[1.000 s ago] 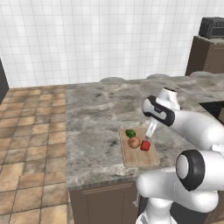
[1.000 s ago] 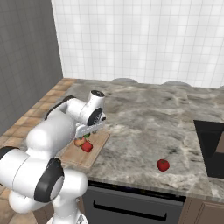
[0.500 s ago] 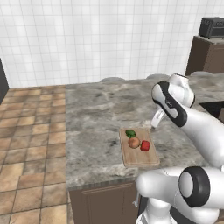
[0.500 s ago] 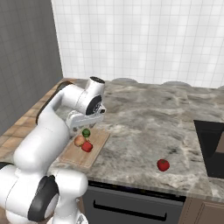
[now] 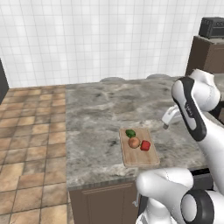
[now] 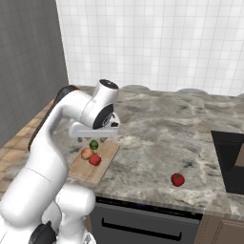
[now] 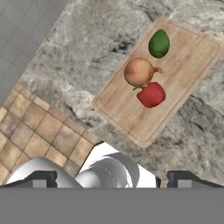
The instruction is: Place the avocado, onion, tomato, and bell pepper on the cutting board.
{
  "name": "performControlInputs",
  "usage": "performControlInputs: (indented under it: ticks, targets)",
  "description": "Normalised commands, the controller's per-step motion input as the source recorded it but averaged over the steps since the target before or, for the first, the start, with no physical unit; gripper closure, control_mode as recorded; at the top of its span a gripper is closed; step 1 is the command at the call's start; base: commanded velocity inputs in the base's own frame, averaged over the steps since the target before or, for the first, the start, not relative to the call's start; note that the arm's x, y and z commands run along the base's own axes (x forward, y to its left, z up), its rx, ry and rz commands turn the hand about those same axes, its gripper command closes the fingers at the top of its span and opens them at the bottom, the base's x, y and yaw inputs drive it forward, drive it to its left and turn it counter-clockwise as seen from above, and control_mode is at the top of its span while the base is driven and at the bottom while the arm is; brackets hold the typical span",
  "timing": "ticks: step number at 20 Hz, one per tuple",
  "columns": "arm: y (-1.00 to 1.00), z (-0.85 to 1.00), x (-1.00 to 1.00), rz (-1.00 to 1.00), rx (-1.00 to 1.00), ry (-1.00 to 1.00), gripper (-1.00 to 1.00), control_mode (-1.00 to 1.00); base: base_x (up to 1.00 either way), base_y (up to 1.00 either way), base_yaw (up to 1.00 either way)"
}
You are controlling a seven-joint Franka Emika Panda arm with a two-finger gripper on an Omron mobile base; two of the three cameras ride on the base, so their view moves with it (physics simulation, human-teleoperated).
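On the cutting board [image 7: 175, 78] avocado [image 7: 159, 43], onion [image 7: 138, 72], pepper [image 7: 151, 94] sit; tool [image 5: 168, 119] has been lifted away, grip state unclear; tomato [image 6: 177, 179] left on desk [image 6: 162, 138].

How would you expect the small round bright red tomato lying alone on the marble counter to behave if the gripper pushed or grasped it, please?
The small round bright red tomato looks nearly spherical, so a nudge would probably send it rolling across the flat grey marble counter. Its smooth, glossy skin suggests it could slip between the fingers unless they close near its middle. Nothing nearby would stop a roll.

White arm raised and bent, claw [image 5: 166, 122] pointing down, fingers spread
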Motion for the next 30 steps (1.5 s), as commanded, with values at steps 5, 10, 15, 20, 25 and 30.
performControlInputs:
  ticks: [5, 10, 15, 20, 25, 30]
  targets:
    - [-0.37, 0.29, -0.55, -0.25, -0.06, -0.14, -1.00, -1.00, 0.00, 0.00, 0.00]
    - [-0.24, 0.23, -0.39, -0.16, -0.25, -0.43, -1.00, -1.00, 0.00, 0.00, 0.00]
    - [-0.22, 0.31, -0.24, -0.24, -0.25, -0.34, -1.00, -1.00, 0.00, 0.00, 0.00]
    - [-0.46, 0.57, -0.30, -0.34, -0.12, -0.08, -1.00, -1.00, 0.00, 0.00, 0.00]
    - [-0.60, 0.70, -0.11, -0.38, -0.01, 0.11, -1.00, -1.00, 0.00, 0.00, 0.00]
    - [-0.42, 0.55, 0.00, -0.21, 0.00, 0.11, -1.00, -1.00, 0.00, 0.00, 0.00]
